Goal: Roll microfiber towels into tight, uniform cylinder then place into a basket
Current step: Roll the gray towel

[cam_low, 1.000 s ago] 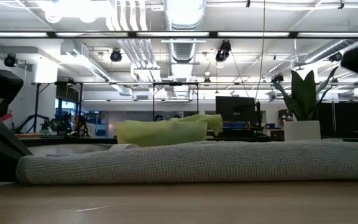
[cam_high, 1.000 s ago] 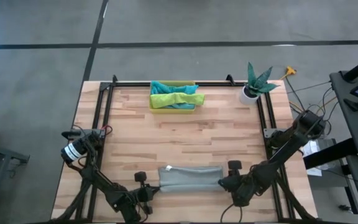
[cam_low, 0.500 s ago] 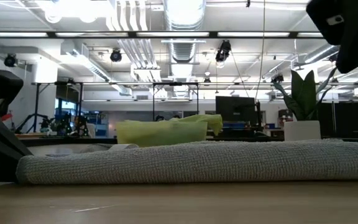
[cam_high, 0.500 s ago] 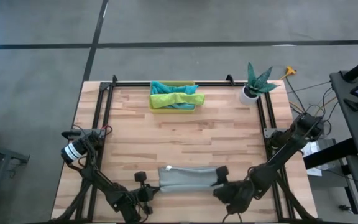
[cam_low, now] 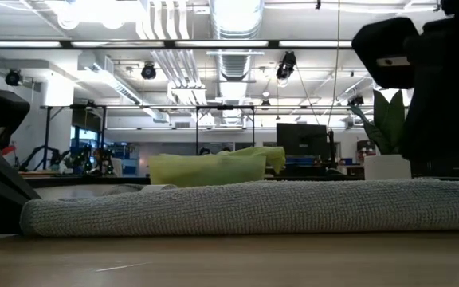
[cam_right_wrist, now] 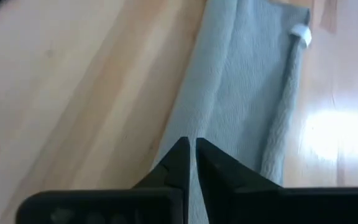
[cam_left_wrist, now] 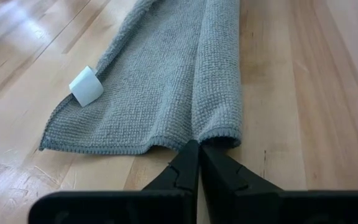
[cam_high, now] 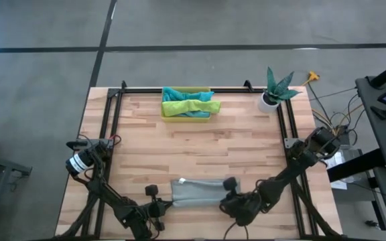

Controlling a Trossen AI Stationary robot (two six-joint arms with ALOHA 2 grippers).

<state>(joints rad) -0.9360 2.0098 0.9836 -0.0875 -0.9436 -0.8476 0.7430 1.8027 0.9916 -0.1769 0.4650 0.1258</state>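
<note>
The grey towel (cam_high: 198, 190) lies as a long strip along the table's near edge, its near long side folded over (cam_left_wrist: 219, 74) and a white tag (cam_left_wrist: 86, 87) at its left end. My left gripper (cam_left_wrist: 197, 146) is shut at that left end (cam_high: 169, 203). My right gripper (cam_right_wrist: 191, 146) is shut over the towel's right end (cam_high: 226, 194), which it hides from above. The yellow basket (cam_high: 186, 107) stands at the far edge with a teal and a lime green towel in it. My left gripper's shut fingertips meet the hem of the towel's left end (cam_left_wrist: 194, 138), where the folded near side joins the flat part. They come slanting down from the left, along the towel. Whether cloth is between them I cannot tell. My right gripper is above the towel near its right end, at the near long side (cam_right_wrist: 178, 132), with only a slit between the fingers. The fingers slant down from the right, along the towel. The towel lies flat on the table.
A white pot with a green plant (cam_high: 271, 99) stands at the far right corner. A black frame rail (cam_high: 179, 90) runs along the table's far edge and down both sides. Bare wood (cam_high: 193, 150) lies between the basket and the grey towel.
My right gripper has gone toward the table's left edge and a little down, turning as it went, and now stands over the towel's right end; its dark body has come into the low view at the right. The towel has stayed in place.
</note>
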